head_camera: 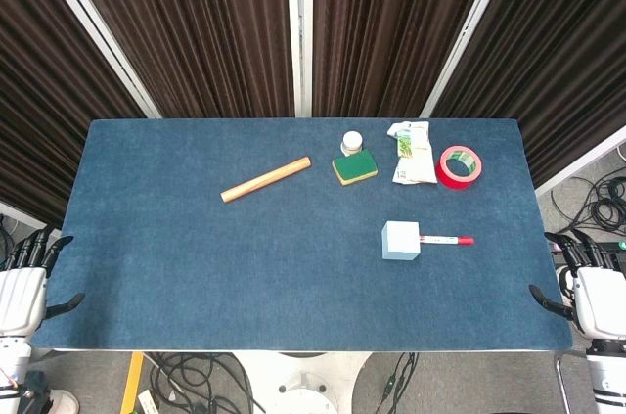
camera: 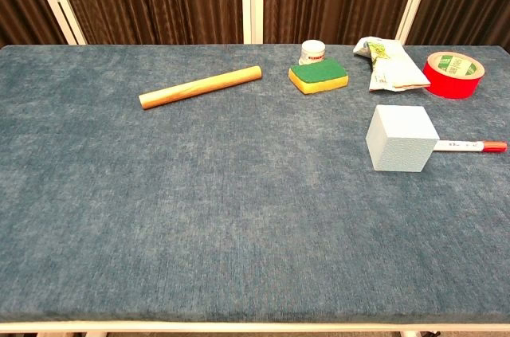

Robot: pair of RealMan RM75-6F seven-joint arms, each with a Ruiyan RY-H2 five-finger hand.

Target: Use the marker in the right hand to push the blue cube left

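1. Right of centre on the bench (head_camera: 196,267), my cube (head_camera: 401,240) sits flat, pale blue, with the marker (head_camera: 446,239) lying just beside its right face; from the chest view I cannot tell whether the marker's white end touches the cube or stops just short.
2. Marker's long axis runs left-right, red cap pointing away from the cube toward the right edge. It lies on the cloth, so the task's tool is not yet in any hand.
3. My right hand (head_camera: 579,285) hangs off the right edge of the bench, fingers apart and holding nothing. The marker lies to its left and a little farther back, well apart from it.
4. My left hand (head_camera: 29,277) rests off the opposite edge, fingers likewise spread and empty, much farther from cube and marker. I judge the right hand the natural one to reach in.
5. As I read it, I must pick up the marker from its capped end, then drive it leftward along its own axis into the cube.
6. Farther back stand a sponge (head_camera: 354,167), a small jar (head_camera: 351,143), a packet (head_camera: 412,152), a tape roll (head_camera: 460,165) and a wooden stick (head_camera: 265,179), all well apart from the push path.
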